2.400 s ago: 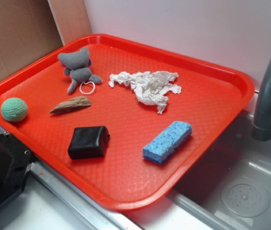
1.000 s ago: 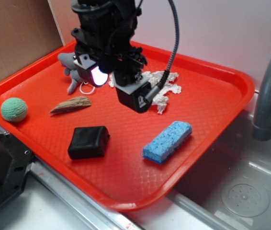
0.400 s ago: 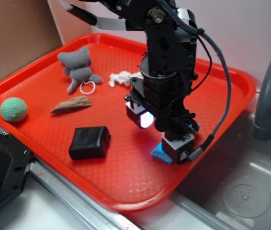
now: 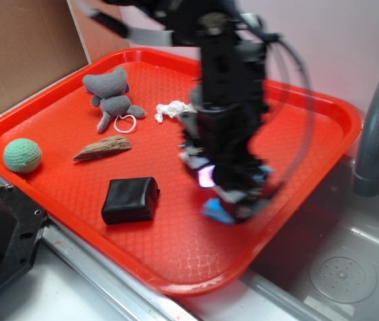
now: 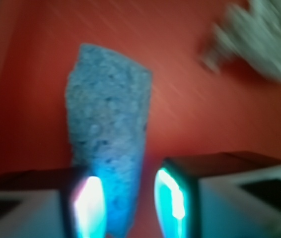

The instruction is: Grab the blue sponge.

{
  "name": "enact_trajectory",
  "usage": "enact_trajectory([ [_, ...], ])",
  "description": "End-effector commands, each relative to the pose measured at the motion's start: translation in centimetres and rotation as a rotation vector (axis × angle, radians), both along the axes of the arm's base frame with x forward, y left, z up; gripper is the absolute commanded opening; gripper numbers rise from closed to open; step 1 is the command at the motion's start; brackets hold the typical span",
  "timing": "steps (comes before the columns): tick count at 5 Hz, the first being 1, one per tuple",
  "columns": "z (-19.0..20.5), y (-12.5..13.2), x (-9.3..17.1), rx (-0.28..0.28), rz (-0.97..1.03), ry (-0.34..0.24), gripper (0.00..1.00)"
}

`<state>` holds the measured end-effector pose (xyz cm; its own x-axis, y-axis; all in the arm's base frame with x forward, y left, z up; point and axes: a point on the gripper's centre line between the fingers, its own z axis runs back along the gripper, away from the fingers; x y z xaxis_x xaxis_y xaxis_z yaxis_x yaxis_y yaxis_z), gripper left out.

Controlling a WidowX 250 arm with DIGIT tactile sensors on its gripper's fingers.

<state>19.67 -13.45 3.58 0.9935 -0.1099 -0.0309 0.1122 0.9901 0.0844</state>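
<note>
1. Straddling the near end of the blue sponge [image 5: 108, 148], the fingers [image 5: 88, 208] grip it, one on each side.
2. The sponge lies flat on the red tray [image 4: 55, 114], near its right rim.
3. Crumpled paper [image 5: 259, 44] lies farther off.
4. The black block [image 4: 130, 199] sits apart, to the left.

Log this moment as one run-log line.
phase: moving gripped sponge | gripper: half open, fingers gripping near end of light blue porous sponge bar | sponge: flat on red plastic tray | grasp: sponge held
</note>
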Motion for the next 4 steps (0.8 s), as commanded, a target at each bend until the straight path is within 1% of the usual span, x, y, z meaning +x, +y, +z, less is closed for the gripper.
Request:
enact_trajectory([
  [1, 5.8, 6.1, -2.0, -0.02, 0.162, -0.062, 0.0],
  [2, 7.7, 3.9, -0.9, -0.09, 0.074, -0.172, 1.0],
  [3, 5.7, 1.8, -0.3, -0.134, 0.0, -0.185, 1.0],
  [4, 2.3, 0.7, -0.5, -0.135, -0.024, -0.14, 1.0],
])
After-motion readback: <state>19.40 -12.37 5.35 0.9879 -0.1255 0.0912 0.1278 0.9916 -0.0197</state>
